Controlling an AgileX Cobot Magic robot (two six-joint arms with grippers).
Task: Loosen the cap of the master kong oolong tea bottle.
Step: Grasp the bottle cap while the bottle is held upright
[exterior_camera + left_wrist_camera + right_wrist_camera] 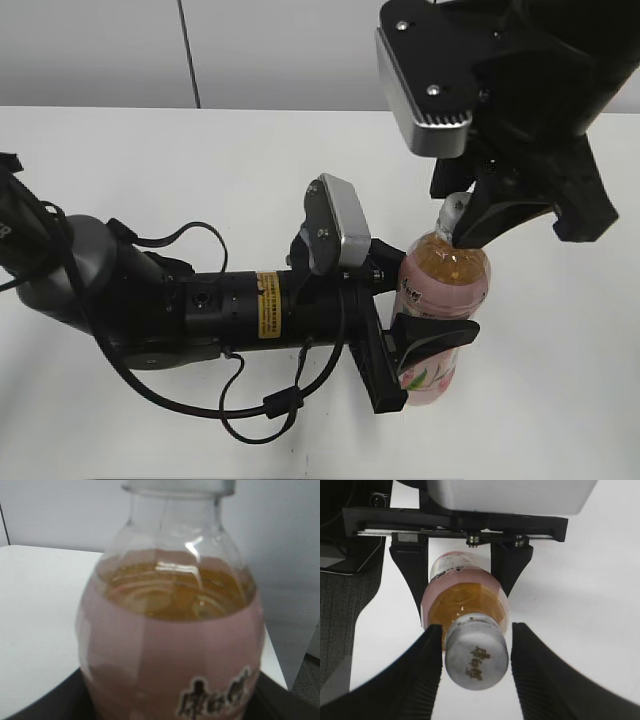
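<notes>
The master kong oolong tea bottle (441, 300) stands upright on the white table, amber tea above a pink label. My left gripper (425, 345) is shut on the bottle's body; the left wrist view is filled by the bottle (172, 630). Its white cap (476, 658) with a dark logo sits between the open fingers of my right gripper (476, 662), with a small gap on each side. In the exterior view the right gripper (472, 222) hangs over the bottle top and mostly hides the cap (455, 208).
The white table (200, 170) extends left and behind the bottle. The left arm (200, 305) with its looping cables lies across the front left. A grey wall stands behind the table. The table's right edge shows in the left wrist view (277, 665).
</notes>
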